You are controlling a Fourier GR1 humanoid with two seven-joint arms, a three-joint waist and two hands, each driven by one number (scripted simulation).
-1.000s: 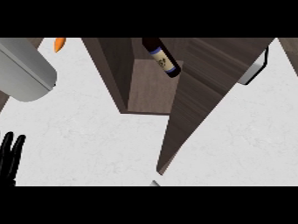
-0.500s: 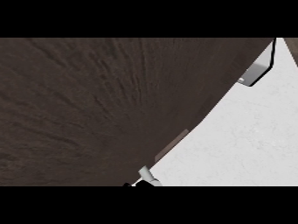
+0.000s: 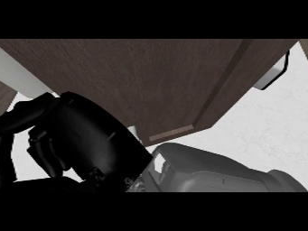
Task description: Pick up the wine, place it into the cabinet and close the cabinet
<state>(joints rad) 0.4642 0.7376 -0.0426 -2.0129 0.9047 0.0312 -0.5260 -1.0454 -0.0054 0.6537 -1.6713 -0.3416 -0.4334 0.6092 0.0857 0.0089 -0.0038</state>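
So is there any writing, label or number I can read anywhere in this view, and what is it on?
None. No text shows in the head view.
The brown cabinet is plain wood grain, with no lettering.
The black hand and the grey forearm carry no markings that can be read.
The wine bottle, which might bear a label, is not in view.
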